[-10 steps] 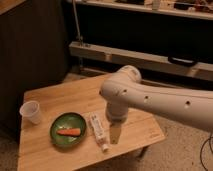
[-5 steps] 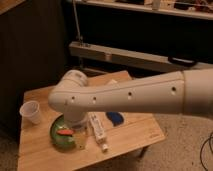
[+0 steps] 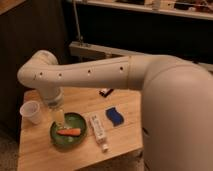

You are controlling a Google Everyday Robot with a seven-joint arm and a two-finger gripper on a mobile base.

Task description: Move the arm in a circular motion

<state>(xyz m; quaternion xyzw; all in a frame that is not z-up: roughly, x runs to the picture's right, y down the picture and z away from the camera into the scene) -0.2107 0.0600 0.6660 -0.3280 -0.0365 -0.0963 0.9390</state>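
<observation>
The arm (image 3: 100, 72), glossy white with small dark dots, fills the right side of the camera view and stretches left across the small wooden table (image 3: 125, 102). It bends at a rounded joint (image 3: 40, 70) and drops to a slim pale tip. That tip is the gripper (image 3: 58, 117), hanging high above the left rim of the green plate (image 3: 75, 142).
An orange carrot (image 3: 68, 132) lies on the green plate. A white cup (image 3: 31, 111) stands at the table's left edge. A white tube (image 3: 98, 131), a blue sponge (image 3: 115, 116) and a small dark object (image 3: 105, 92) lie on the table. A dark wall and shelving stand behind.
The arm has swung left and closer to the camera, filling more of the view. Its tip has moved from the table's middle to the left side of the plate.
</observation>
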